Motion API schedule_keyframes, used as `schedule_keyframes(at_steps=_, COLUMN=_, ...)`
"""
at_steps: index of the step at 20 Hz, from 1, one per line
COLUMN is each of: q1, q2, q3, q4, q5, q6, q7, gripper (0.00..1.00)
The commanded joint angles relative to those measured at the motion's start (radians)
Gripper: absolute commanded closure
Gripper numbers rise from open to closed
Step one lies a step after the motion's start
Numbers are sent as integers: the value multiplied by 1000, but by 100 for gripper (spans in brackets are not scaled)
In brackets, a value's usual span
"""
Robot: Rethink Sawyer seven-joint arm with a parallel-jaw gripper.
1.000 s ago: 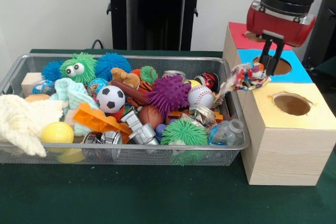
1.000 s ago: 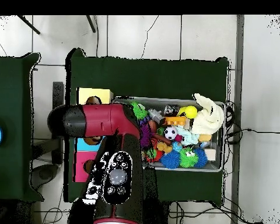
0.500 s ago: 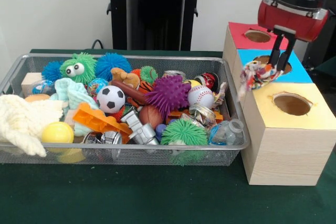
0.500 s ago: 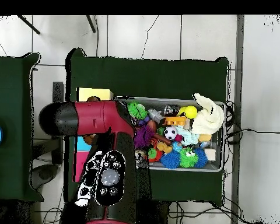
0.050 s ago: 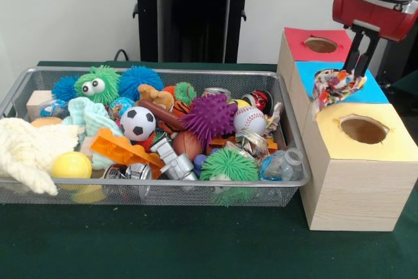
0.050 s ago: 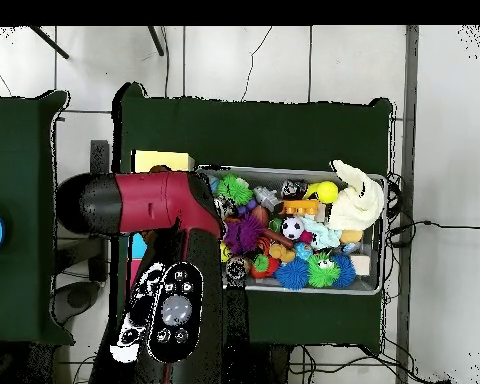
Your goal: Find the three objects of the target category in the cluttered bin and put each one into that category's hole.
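Clear of the bin (image 5: 287, 129) rim, the end effector (image 5: 356, 70) is clamped on a colourful rope toy (image 5: 334, 87), which hangs below it over the blue box (image 5: 375, 91).

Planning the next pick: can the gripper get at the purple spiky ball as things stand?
Probably not yet. The gripper is shut on the multicoloured rope toy over the blue box. The purple spiky ball lies on top of the bin's clutter, uncovered.
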Motion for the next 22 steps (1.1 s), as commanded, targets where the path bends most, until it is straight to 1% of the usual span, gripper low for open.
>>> schedule_keyframes(at_steps=1, q1=-14, q2=23, q3=4, q4=-55, q5=34, q6=140, q7=186, gripper=100)
schedule_keyframes(at_steps=6, q1=-25, q2=71, q3=2, q4=-129, q5=29, q6=144, q7=175, gripper=100)
schedule_keyframes(at_steps=14, q1=-9, q2=152, q3=-11, q4=-221, q5=42, q6=130, q7=206, gripper=100)
schedule_keyframes(at_steps=18, q1=8, q2=179, q3=-22, q4=-246, q5=49, q6=127, q7=228, gripper=100)
schedule_keyframes(at_steps=22, q1=20, q2=195, q3=-27, q4=-247, q5=59, q6=105, q7=238, gripper=100)
